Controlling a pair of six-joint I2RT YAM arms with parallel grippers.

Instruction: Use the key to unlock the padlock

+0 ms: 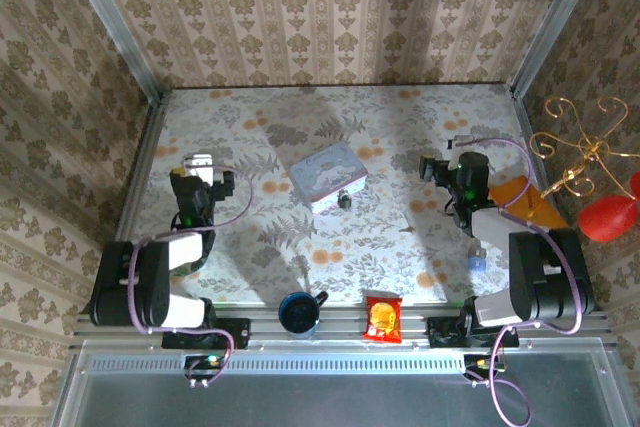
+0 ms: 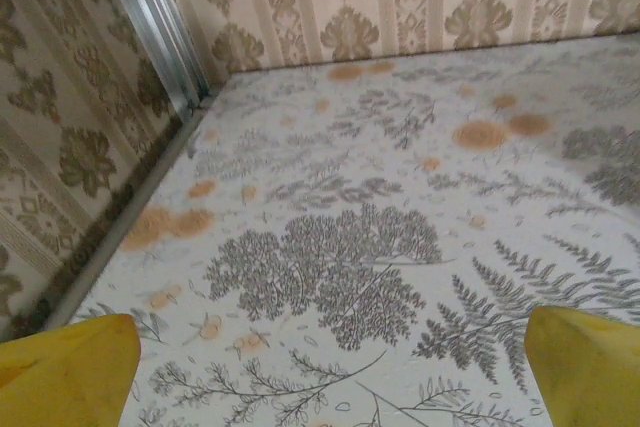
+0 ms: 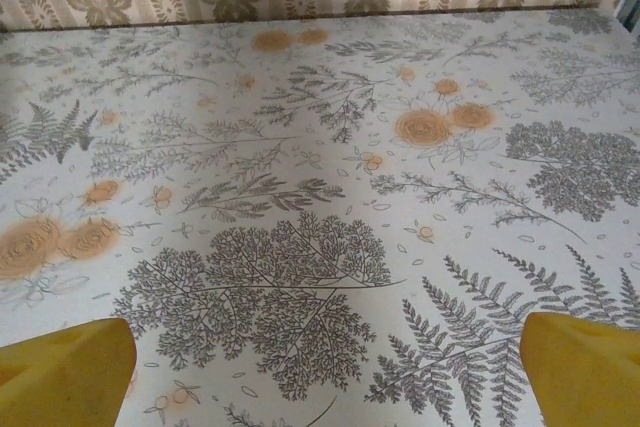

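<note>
- The table [image 1: 400, 247] has a floral cloth on it, with patterned walls standing at its left, far and right sides.
- The left gripper [image 1: 198, 162] is over the left part of the table, well apart from the tin. In the left wrist view its yellow fingers [image 2: 70, 367] are spread wide, and between them we see only the cloth; it [image 2: 330, 377] holds nothing.
- The right gripper [image 1: 458, 147] is over the right part of the table. In the right wrist view its fingers [image 3: 65, 372] are also wide apart, and it [image 3: 325, 377] has nothing in its grasp.
- The pale tin [image 1: 326, 173] lies near the middle of the table, turned at an angle, between the two grippers.
- A dark mug [image 1: 298, 312] stands at the near edge.
- A red packet [image 1: 382, 317] lies just right of the mug.
- The padlock [image 1: 345, 200] lies on the cloth just beside the middle of the near long side of the tin; we cannot tell if it touches the tin. Both grippers are well apart from it.
- A small bluish thing [image 1: 478, 262] is beside the right arm; we cannot tell what it is.
</note>
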